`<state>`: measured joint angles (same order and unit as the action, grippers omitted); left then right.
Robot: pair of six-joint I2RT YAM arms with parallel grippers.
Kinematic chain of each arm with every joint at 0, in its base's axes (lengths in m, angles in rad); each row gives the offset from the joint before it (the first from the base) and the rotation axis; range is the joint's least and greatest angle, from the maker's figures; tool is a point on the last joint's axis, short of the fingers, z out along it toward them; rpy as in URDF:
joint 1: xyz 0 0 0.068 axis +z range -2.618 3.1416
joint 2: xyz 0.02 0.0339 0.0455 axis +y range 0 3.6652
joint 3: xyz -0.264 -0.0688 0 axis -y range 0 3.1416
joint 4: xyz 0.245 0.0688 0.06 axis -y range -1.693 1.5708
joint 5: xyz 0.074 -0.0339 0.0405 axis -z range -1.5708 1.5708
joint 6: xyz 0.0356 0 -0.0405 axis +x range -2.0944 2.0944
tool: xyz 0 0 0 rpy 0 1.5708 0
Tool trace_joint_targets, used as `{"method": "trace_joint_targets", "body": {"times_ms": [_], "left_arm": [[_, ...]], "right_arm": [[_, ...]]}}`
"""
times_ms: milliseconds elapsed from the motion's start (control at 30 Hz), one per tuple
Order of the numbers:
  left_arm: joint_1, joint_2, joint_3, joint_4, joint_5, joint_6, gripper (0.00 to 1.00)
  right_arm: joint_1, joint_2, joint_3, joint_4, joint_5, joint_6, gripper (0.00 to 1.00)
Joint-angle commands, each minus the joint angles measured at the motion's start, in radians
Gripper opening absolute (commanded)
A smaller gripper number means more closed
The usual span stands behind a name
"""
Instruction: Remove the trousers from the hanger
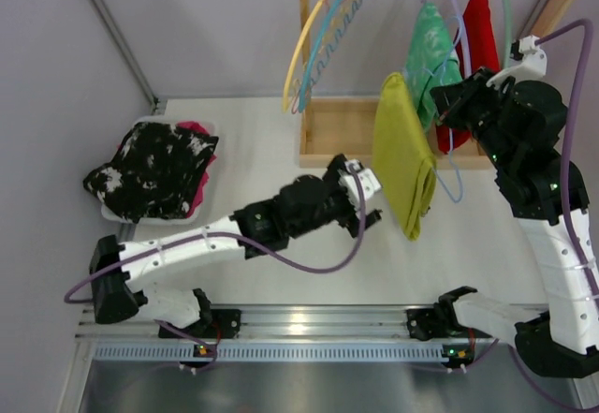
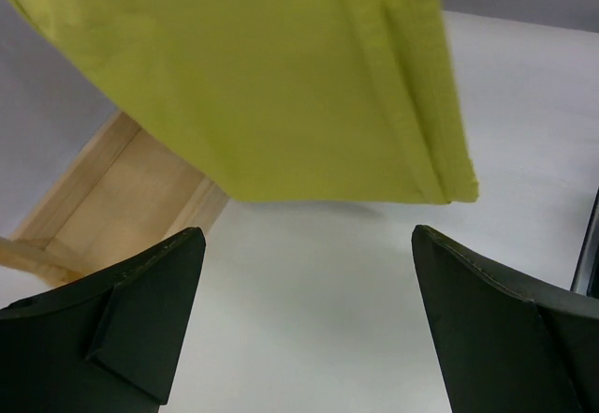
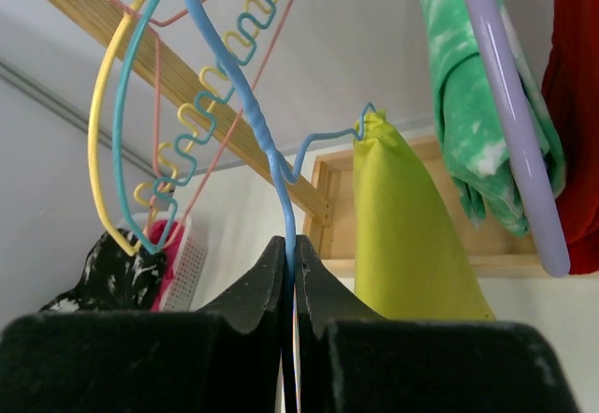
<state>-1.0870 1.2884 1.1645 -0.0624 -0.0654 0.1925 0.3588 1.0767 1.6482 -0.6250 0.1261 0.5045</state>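
Pinched tight on the wire of a blue hanger (image 3: 251, 118), the right gripper (image 3: 288, 249) fills the lower centre of its wrist view. The mustard-yellow trousers (image 3: 402, 226) drape from the hanger's far end. At the centre of the overhead view, the left gripper (image 1: 369, 199) is spread wide just beside the yellow cloth's lower edge, not touching it. The green trousers (image 1: 429, 52) and the red trousers (image 1: 479, 29) hang at upper right on the wooden rack (image 1: 332, 137).
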Motion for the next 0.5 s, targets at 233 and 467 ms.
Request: {"method": "trace_joint_targets", "body": {"times_ms": [233, 467], "left_arm": [[-0.254, 0.310, 0.239, 0.250, -0.418, -0.162, 0.99], [-0.249, 0.477, 0.385, 0.250, -0.603, -0.160, 0.99]], "right_arm": [[0.008, 0.035, 0.150, 0.123, 0.167, 0.094, 0.00], [0.008, 0.048, 0.173, 0.139, 0.185, 0.109, 0.00]]}}
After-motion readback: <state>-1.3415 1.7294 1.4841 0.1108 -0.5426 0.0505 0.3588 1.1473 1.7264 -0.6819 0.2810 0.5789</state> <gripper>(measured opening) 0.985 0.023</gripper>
